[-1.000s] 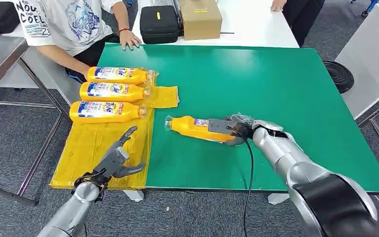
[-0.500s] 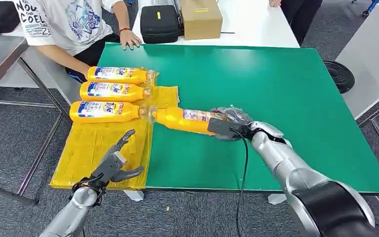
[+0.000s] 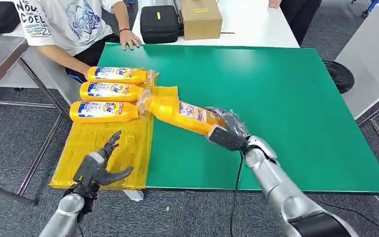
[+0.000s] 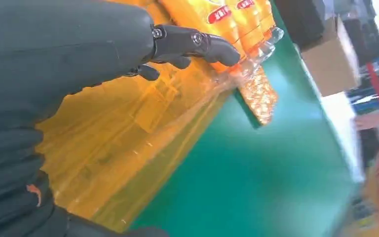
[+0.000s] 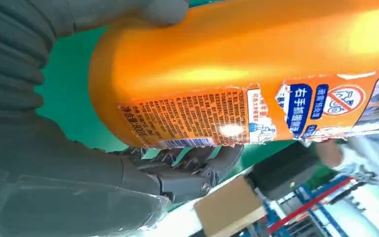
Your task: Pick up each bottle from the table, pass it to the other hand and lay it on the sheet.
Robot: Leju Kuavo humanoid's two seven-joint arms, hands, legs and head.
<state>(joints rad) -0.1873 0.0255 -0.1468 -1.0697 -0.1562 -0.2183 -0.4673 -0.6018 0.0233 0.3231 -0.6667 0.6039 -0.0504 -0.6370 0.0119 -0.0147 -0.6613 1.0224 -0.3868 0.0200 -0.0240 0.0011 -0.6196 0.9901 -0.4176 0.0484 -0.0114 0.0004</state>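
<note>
The held bottle (image 3: 177,111) sits at the centre of the head view, lifted off the green bench (image 3: 286,98), its cap end pointing to the upper left and overlapping the edge of the yellow sheet (image 3: 103,148). The right hand (image 3: 224,126) grips its base end, fingers wrapped around the orange body, as the right wrist view confirms (image 5: 177,177).

Three laid bottles (image 3: 111,91) lie side by side on the sheet at the left of the frame, the nearest just beside the held bottle's cap.

The step in hand looks like the pass. To do it well, the bottle should probably be kept level and brought lower left toward the waiting hand, clear of the laid row, with the grip released only once the other hand has closed round the body.

The left hand (image 3: 96,165) hovers over the sheet's near edge at lower left, empty, fingers spread and pointing up, palm turned toward the bottle.
</note>
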